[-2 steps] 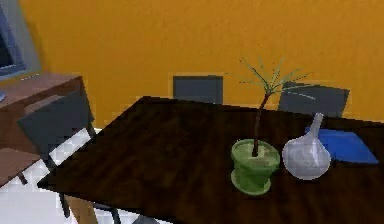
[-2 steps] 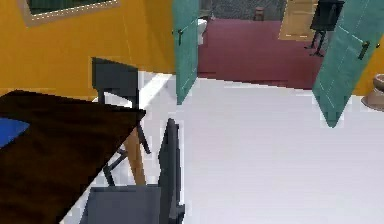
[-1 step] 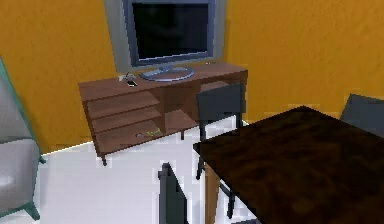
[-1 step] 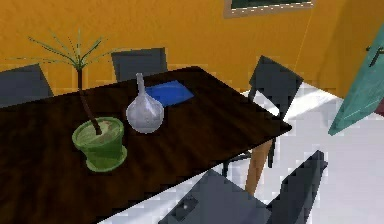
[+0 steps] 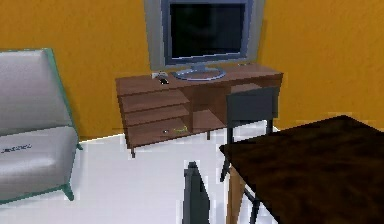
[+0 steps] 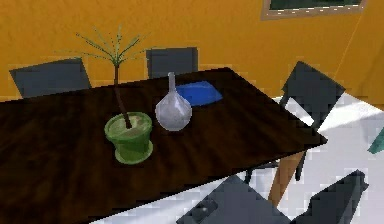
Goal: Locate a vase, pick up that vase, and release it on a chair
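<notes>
A grey-blue glass vase (image 6: 172, 110) with a round belly and a narrow neck stands upright near the middle of a dark wooden table (image 6: 60, 150) in the arm side view. Dark grey chairs ring this table: two on its far side (image 6: 50, 75) (image 6: 172, 60), one at the right end (image 6: 315, 90), and chair backs along the near edge (image 6: 240, 205) (image 6: 345, 195). In the forward view another dark chair (image 5: 250, 108) stands behind the table's corner (image 5: 320, 165), and a chair back (image 5: 195, 195) rises at the bottom.
A plant in a green pot (image 6: 130, 137) stands just left of the vase, and a flat blue thing (image 6: 202, 94) lies behind it. Ahead, a television (image 5: 205, 35) sits on a wooden stand (image 5: 190, 95) against an orange wall. A grey armchair (image 5: 30, 120) fills the left, with pale floor between.
</notes>
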You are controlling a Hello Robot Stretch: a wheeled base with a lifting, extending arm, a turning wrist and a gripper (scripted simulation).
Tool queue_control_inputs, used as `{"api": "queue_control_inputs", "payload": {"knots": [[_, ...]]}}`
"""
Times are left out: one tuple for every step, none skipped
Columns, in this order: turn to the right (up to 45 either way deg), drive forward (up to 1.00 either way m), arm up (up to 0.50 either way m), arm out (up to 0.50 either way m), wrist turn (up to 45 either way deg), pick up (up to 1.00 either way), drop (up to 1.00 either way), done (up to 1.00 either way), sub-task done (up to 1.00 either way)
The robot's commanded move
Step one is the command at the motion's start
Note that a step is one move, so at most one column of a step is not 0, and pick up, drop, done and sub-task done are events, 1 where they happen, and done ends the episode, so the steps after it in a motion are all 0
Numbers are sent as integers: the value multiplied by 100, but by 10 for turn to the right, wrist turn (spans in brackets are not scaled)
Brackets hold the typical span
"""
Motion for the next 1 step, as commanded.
{"api": "queue_control_inputs", "payload": {"knots": [[0,0,50,0,0,0,0,0,0]]}}
